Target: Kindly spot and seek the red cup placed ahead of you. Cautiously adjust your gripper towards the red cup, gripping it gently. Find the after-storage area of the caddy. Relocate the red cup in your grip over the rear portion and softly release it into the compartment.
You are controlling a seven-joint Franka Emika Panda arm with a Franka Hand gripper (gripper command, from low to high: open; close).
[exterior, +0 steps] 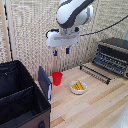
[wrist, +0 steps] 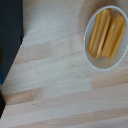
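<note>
A: Where's the end effector (exterior: 61,51)?

B: Up in the air, well above the worktop (exterior: 95,102). Fingers point down, spread apart, nothing between them.

A: Red cup (exterior: 57,78)?

B: Upright on the worktop, below the end effector and apart from it. Just beside the caddy (exterior: 22,97), at its wall on the exterior view's right. A blue flat panel (exterior: 45,83) leans at that wall, near the cup.

A: Caddy?

B: Black, open top, cross divider visible, two sections. Can't tell the contents.

A: Anything else?

B: White bowl (exterior: 78,87) with yellow snacks (wrist: 106,32), to the exterior view's right of the cup. Dark toaster oven (exterior: 112,55) further right, rack (exterior: 95,72) in front of it.

A: Wrist view?

B: Bowl, wood, a dark edge. Cup isn't in it.
</note>
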